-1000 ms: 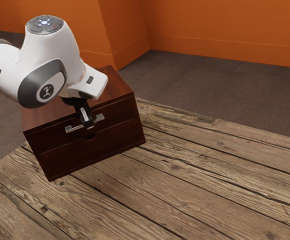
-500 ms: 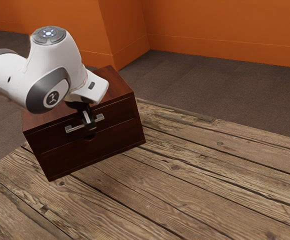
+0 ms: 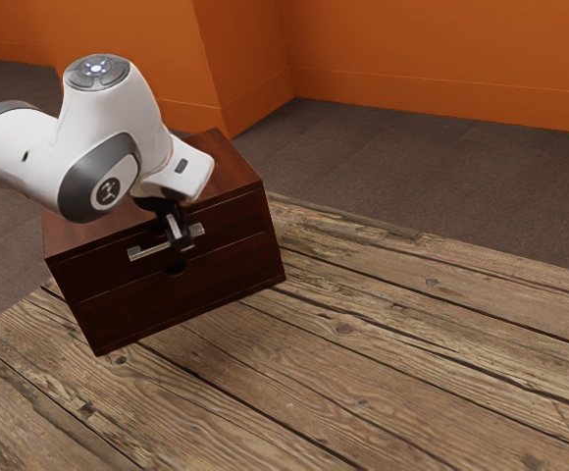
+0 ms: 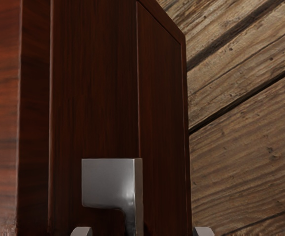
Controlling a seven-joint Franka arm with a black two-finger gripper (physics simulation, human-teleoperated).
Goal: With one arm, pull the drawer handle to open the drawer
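Metal handle (image 3: 147, 249) of the dark wooden drawer (image 3: 228, 222) is lying between the black gripper's (image 3: 176, 238) wide-set jaws.

The white arm (image 3: 78, 147) reaches in from the exterior view's left, its wrist bent downward. The black gripper (image 3: 174, 232) points down, seemingly unclosed; two grey fingertips (image 4: 82, 231) stand well apart.

Drawer (image 3: 233, 218): dark reddish wood, sitting as the upper of two in a cabinet (image 3: 228, 165) at the table's (image 3: 412, 343) far left. Its front is lying flush with the lower drawer (image 3: 201, 287) and looking shut.
Handle (image 3: 147, 248) (image 4: 112, 189): silver bar, running level across the drawer front's middle.
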